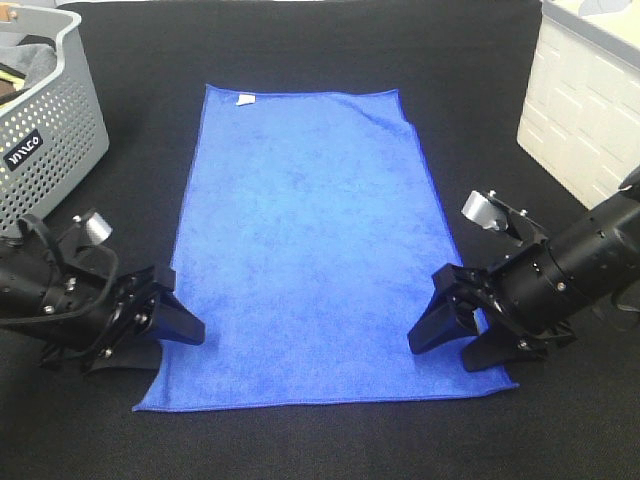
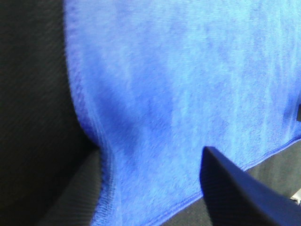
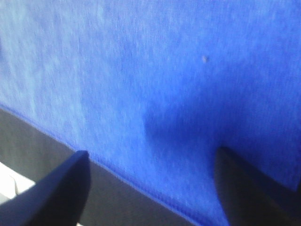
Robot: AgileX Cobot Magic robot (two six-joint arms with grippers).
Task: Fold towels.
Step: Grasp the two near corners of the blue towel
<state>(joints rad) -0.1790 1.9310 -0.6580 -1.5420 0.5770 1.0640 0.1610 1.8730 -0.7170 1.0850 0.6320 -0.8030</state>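
Observation:
A blue towel (image 1: 310, 250) lies spread flat on the black table, its long side running away from me, with a small white label (image 1: 245, 99) at the far edge. My left gripper (image 1: 180, 345) is open and low at the towel's near left corner. In the left wrist view (image 2: 150, 188) one finger is over the towel (image 2: 178, 84) and the other is out of view. My right gripper (image 1: 440, 355) is open and low at the near right corner. In the right wrist view (image 3: 150, 188) its fingers straddle the edge of the towel (image 3: 164, 70). Neither gripper holds anything.
A grey perforated basket (image 1: 40, 110) with cloth inside stands at the back left. A white box (image 1: 585, 100) stands at the back right. Black table surface (image 1: 320, 440) surrounds the towel.

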